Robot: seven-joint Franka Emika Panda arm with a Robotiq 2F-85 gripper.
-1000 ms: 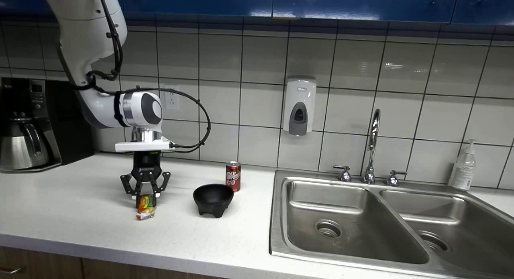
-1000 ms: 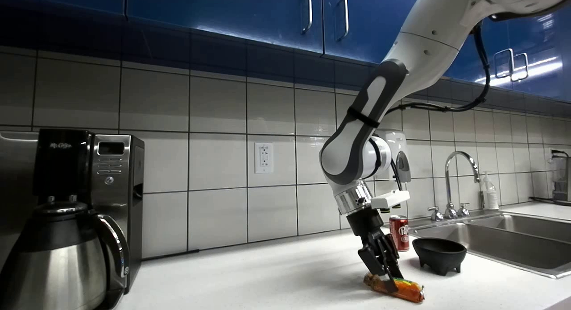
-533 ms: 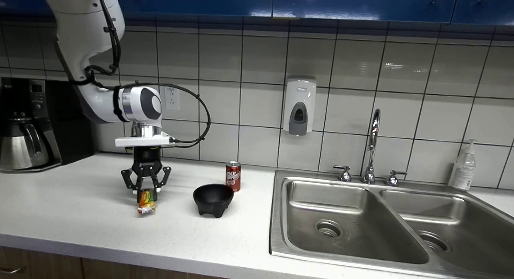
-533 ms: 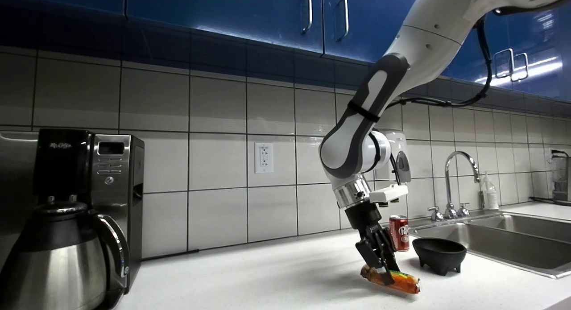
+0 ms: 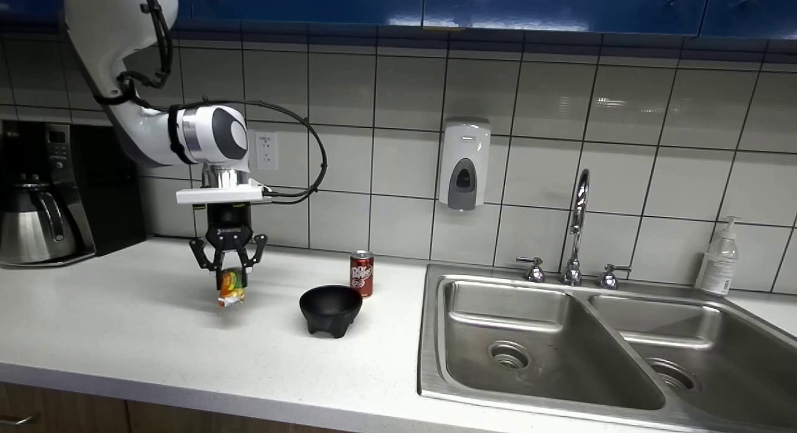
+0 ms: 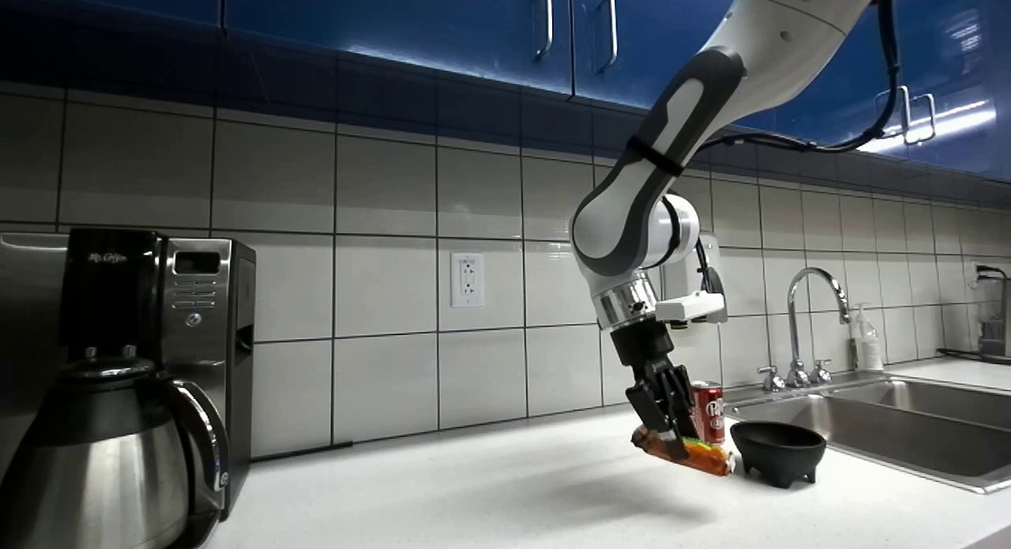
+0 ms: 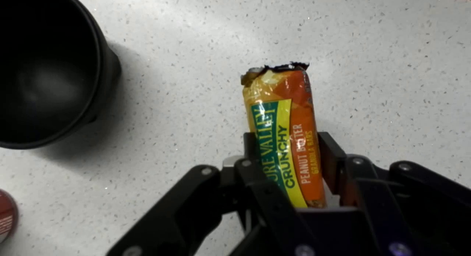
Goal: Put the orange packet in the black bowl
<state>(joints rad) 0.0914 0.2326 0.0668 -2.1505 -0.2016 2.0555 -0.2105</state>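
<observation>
- Black bowl (image 7: 44, 75): upper left of the wrist view; visible interior is bare black surface.
- Gripper (image 7: 287, 147): clamps the orange packet (image 7: 281, 105) by both long sides, above the counter (image 5: 124, 333).
- Long axis: close to the wrist frame's vertical, ragged end uppermost; in an exterior view the orange packet (image 6: 705, 456) slopes down rightward.

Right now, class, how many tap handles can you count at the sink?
2. In both exterior views, the left handle and the right handle stand either side of the faucet; none seems hidden.
</observation>
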